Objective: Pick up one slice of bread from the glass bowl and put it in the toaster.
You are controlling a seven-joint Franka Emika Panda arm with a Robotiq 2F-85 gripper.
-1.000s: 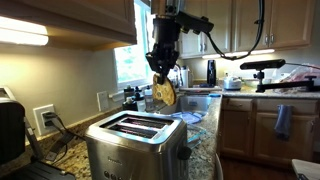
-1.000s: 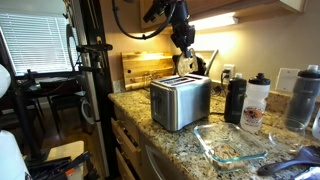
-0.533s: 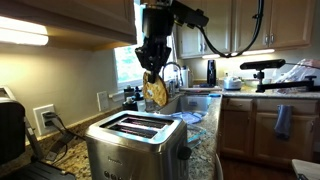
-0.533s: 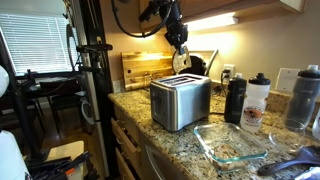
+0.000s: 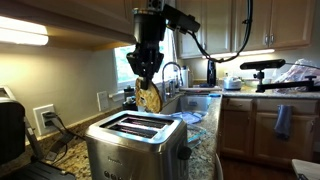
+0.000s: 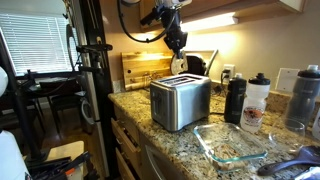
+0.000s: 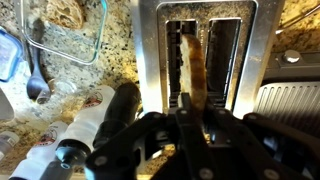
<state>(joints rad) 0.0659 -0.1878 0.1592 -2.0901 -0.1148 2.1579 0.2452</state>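
My gripper [image 5: 147, 72] is shut on a tan, mottled slice of bread [image 5: 149, 98] and holds it hanging edge-down above the brushed steel toaster [image 5: 135, 143]. In an exterior view the gripper [image 6: 177, 45] hangs over the toaster [image 6: 180, 100], and the slice [image 6: 181, 64] is just above its top. In the wrist view the slice [image 7: 192, 68] hangs edge-on from the gripper [image 7: 187, 100], lined up over the toaster's dark slots [image 7: 178, 50]. More bread [image 7: 70, 10] lies in the glass bowl [image 7: 85, 45] beside the toaster.
A glass dish [image 6: 230, 143] with bread in it lies on the granite counter [image 6: 170, 140] in front of the toaster. Black and white bottles [image 6: 236, 98] stand beside it. A sink and faucet [image 5: 180, 75] lie behind. Cabinets [image 5: 60, 20] hang overhead. A spoon [image 7: 35, 60] lies near the bowl.
My gripper has carried the slice sideways, from beside the toaster's far end to over its slots.
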